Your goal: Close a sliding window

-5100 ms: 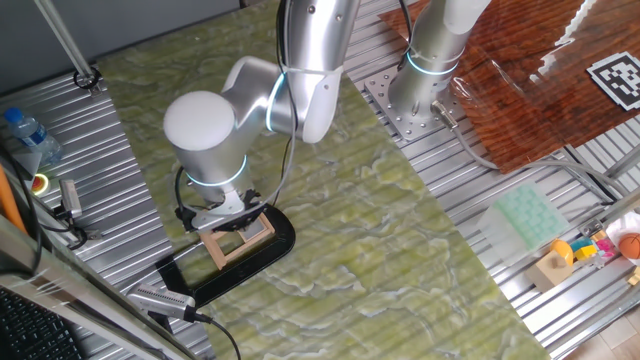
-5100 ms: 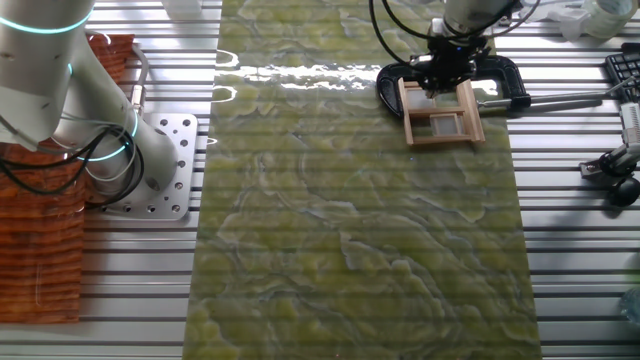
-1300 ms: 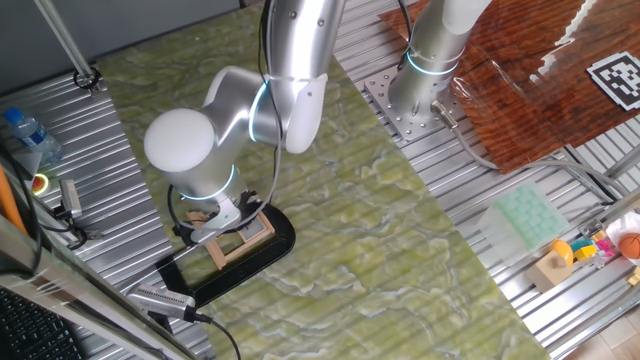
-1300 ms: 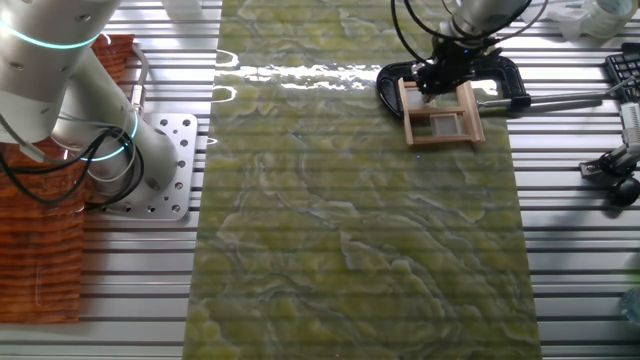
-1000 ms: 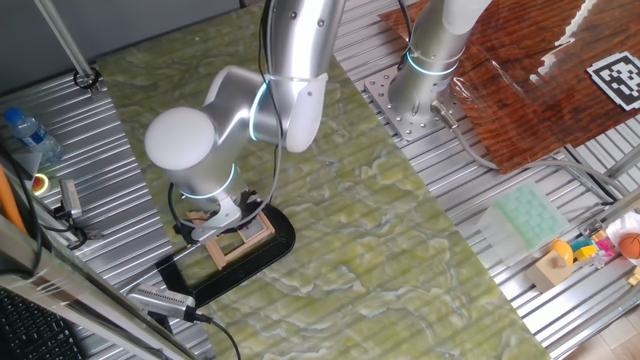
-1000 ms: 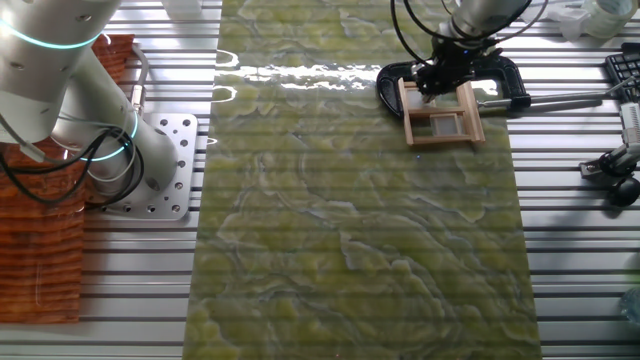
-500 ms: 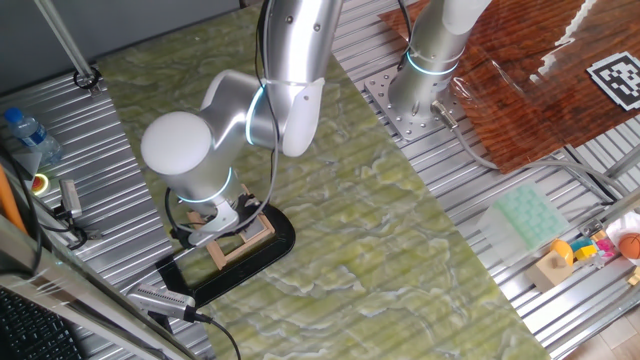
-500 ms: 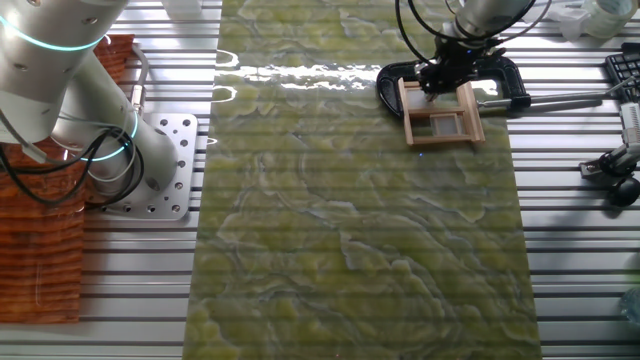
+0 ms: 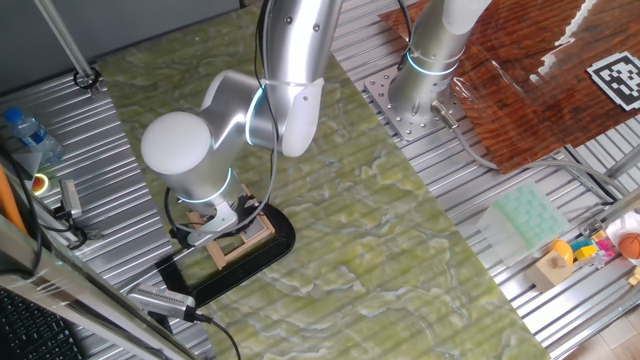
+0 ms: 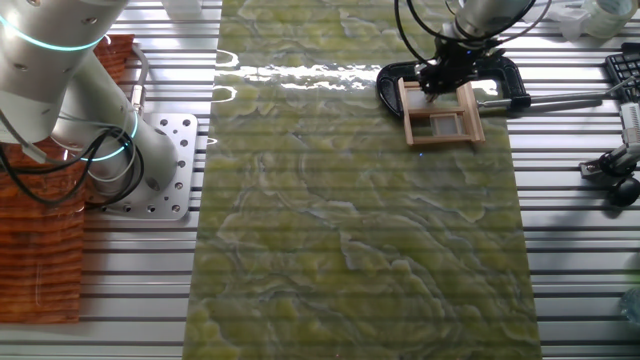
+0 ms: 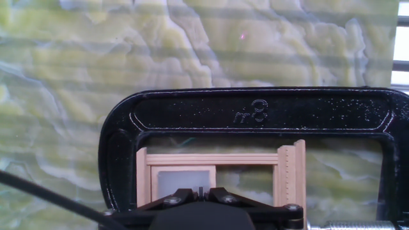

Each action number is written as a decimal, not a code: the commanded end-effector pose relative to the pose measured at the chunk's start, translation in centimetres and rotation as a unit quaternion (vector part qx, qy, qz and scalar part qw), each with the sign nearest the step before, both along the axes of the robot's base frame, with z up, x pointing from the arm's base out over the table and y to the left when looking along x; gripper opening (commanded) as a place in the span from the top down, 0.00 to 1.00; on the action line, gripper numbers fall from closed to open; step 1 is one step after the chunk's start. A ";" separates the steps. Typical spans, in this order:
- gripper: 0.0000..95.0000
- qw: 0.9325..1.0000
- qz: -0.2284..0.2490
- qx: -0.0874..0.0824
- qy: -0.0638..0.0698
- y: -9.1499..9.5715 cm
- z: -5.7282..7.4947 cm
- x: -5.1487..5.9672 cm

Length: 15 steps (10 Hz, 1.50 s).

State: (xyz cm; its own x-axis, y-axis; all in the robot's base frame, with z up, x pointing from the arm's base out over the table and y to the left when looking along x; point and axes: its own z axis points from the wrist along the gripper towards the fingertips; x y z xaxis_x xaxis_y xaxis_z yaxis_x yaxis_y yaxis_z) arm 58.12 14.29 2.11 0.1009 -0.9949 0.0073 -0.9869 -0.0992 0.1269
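The sliding window (image 9: 240,240) is a small light-wood frame standing on a glossy black clamp-shaped base (image 9: 283,243) at the mat's near-left edge. It also shows in the other fixed view (image 10: 441,115) on its base (image 10: 390,85). In the hand view the frame (image 11: 211,160) sits inside the black base (image 11: 255,108). A grey pane (image 11: 182,179) fills its left half, and the right half shows the green mat through it. My gripper (image 11: 201,190) is directly over the pane, fingers pressed together with only a thin dark sliver between the tips. It also shows from the side (image 10: 437,82).
A second arm's base (image 9: 420,80) stands at the mat's far side. A water bottle (image 9: 25,130) and tools (image 9: 70,200) lie on the slatted metal to the left. A metal screw handle (image 10: 560,98) sticks out from the base. A green pad (image 9: 525,215) and toys (image 9: 600,245) lie far right.
My arm has shifted slightly along the window's frame over the last seconds. In the last half second nothing has visibly moved.
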 end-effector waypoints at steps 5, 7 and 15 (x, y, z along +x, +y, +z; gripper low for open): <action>1.00 1.000 -0.011 -0.001 0.000 0.1 0.0 0.2; 1.00 1.000 -0.014 -0.001 -0.001 0.2 0.0 0.3; 1.00 1.000 -0.021 -0.002 -0.005 0.8 -0.1 1.2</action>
State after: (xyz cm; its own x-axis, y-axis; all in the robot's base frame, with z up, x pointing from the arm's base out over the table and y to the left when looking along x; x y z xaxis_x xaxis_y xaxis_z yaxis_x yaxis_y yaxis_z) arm 59.47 15.17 2.03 0.0574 -0.9982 0.0147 -0.9917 -0.0554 0.1163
